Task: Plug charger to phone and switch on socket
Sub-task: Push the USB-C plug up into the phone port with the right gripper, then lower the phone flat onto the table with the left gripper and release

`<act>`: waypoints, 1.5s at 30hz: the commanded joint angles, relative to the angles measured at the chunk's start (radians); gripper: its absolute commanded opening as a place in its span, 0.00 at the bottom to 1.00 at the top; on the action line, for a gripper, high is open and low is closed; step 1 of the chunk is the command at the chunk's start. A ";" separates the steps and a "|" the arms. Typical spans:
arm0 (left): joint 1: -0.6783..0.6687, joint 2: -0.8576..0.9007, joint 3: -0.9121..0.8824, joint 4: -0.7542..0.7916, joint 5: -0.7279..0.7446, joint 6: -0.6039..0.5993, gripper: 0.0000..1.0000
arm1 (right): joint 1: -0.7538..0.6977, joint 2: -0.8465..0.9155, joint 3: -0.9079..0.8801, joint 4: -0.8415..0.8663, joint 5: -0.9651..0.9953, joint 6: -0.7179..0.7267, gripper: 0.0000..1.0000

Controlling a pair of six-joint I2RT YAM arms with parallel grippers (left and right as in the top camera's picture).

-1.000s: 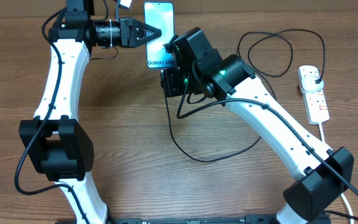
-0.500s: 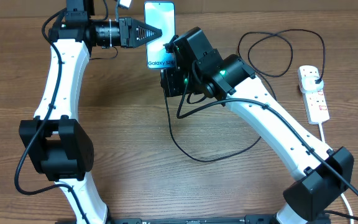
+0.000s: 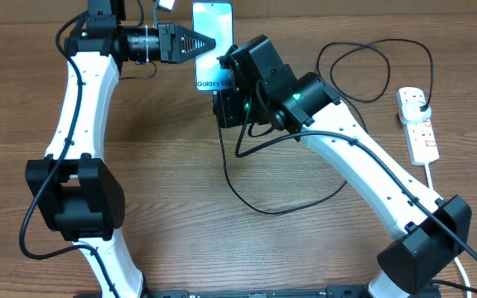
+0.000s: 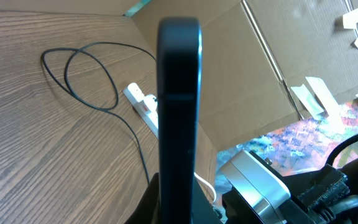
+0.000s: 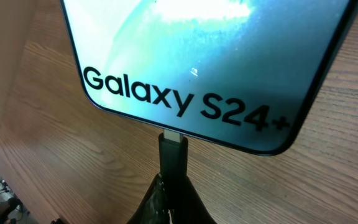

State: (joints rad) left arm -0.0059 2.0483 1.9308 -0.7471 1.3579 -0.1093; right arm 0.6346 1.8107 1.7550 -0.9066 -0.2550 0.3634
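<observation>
The phone (image 3: pixel 212 33), blue-teal screen reading "Galaxy S24+", is held up above the back middle of the table. My left gripper (image 3: pixel 214 46) is shut on its left long edge; in the left wrist view the phone (image 4: pixel 179 106) shows edge-on between the fingers. My right gripper (image 5: pixel 174 180) is shut on the charger's black connector (image 5: pixel 173 152), whose tip meets the phone's bottom edge (image 5: pixel 191 74). The black charger cable (image 3: pixel 247 194) loops over the table to a white plug (image 3: pixel 421 103) in the white socket (image 3: pixel 421 128) at the right.
The socket's thick white cord (image 3: pixel 470 257) runs toward the front right corner. Cardboard panels (image 4: pixel 241 74) stand behind the table. The charger cable makes a large loop (image 3: pixel 371 66) at the back right.
</observation>
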 commanded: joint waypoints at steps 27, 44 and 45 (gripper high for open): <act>0.005 -0.014 0.015 0.003 0.052 -0.052 0.04 | -0.002 -0.044 0.027 0.081 0.091 0.060 0.04; -0.019 0.003 0.004 -0.287 -0.429 0.020 0.04 | -0.016 -0.045 0.027 -0.097 0.090 0.089 1.00; -0.042 0.016 -0.018 -0.325 -0.467 0.040 0.04 | -0.042 -0.045 0.027 -0.121 0.090 0.130 1.00</act>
State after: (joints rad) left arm -0.0051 2.0487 1.9301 -1.0290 1.0023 -0.1364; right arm 0.6315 1.8050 1.7557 -1.0023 -0.1753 0.4297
